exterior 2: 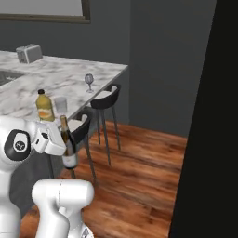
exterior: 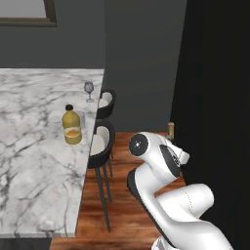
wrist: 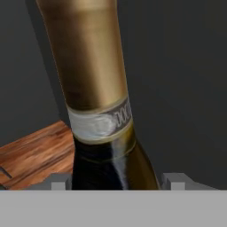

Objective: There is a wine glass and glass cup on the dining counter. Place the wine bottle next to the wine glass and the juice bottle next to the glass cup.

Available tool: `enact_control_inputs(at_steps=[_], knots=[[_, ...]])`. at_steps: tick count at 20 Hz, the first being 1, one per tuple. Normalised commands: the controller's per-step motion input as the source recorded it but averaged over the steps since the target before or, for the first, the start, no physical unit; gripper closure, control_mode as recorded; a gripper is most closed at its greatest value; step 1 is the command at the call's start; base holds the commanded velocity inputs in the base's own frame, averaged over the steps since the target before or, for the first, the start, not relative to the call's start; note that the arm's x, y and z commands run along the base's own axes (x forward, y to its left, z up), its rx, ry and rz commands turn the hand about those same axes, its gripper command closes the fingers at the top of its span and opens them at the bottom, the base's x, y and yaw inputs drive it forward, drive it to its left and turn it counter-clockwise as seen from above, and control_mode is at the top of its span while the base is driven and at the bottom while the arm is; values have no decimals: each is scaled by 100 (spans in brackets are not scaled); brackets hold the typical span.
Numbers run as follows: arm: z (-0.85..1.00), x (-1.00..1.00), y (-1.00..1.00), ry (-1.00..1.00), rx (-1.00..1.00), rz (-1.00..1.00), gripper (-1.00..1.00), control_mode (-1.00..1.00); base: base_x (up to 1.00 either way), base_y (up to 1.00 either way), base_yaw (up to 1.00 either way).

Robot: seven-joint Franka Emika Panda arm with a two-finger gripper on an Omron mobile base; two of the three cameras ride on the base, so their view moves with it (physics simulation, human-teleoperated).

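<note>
Gripper (exterior 2: 65, 142) is clamped on the wine bottle (exterior 2: 68, 144), holding it upright in the air off the dining counter's (exterior: 34, 161) edge, above the wood floor (exterior 2: 139, 172). Juice bottle (exterior: 72, 126) stands near the counter's stool-side edge with the glass cup (exterior 2: 61, 104) just beside it, maybe touching, hard to say. Wine glass (exterior: 89, 90) sits farther along that same edge, by the far corner

The wine bottle (wrist: 104, 133) is glossy dark glass under satiny gold foil (a pale paper band below it). The dining counter (exterior: 29, 161) at left is smooth veined marble; the floor (exterior 2: 139, 176) is polished wood.
</note>
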Motion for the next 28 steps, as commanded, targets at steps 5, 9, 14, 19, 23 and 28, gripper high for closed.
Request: enact_control_inputs(at_steps=[5, 9, 14, 19, 23, 28], knots=[[0, 0, 0, 0, 0, 0, 100, 100, 45, -44, 14], [0, 0, 0, 0, 0, 0, 100, 100, 48, -45, 11], [0, 0, 0, 0, 0, 0, 100, 100, 49, -46, 10], [0, 0, 0, 0, 0, 0, 100, 100, 49, -45, 10], [0, 0, 0, 0, 0, 0, 100, 100, 49, -44, 12], [0, 0, 0, 0, 0, 0, 100, 100, 48, -44, 12]])
